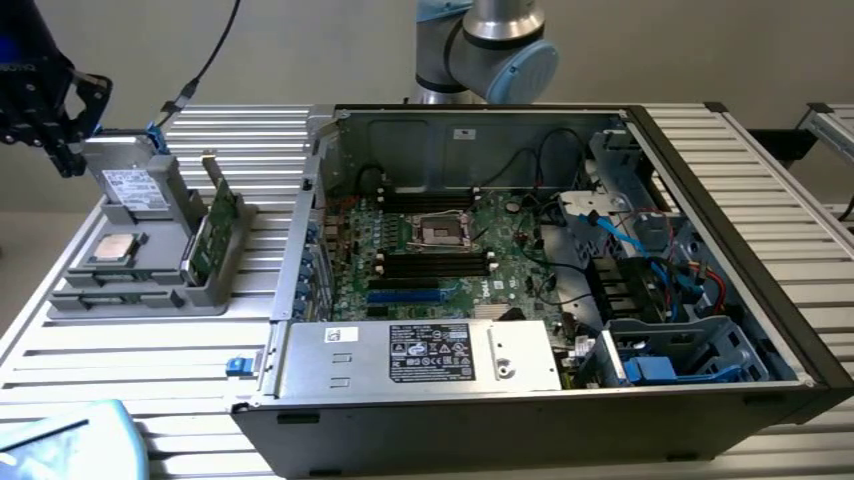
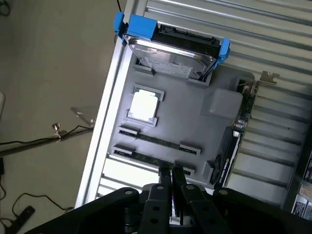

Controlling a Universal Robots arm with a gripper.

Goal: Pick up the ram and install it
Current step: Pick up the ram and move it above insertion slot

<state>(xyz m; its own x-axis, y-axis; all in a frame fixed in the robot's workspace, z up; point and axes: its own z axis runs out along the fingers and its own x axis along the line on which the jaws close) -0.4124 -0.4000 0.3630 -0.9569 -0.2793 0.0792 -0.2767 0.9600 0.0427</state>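
Gripper (image 2: pixel 171 171): we note its jaws narrowed to a slim slit, gripping nothing, hanging above the grey tray (image 1: pixel 200 293) on the exterior view's left of the computer case (image 1: pixel 534 432). The ram (image 2: pixel 146 159): lying in a tray slot, apparently just beneath the fingertips and untouched.

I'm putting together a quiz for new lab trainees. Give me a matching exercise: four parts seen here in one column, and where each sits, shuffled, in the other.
Parts
1. hard drive
2. processor
3. expansion card
4. ram

Places
A. flat in a square recess of the grey tray
B. on edge along the tray's side toward the computer case
C. in a narrow slot at the tray's end away from the hard drive
D. between blue brackets at the tray's end

Pairs: 1-D, 2-A, 3-B, 4-C
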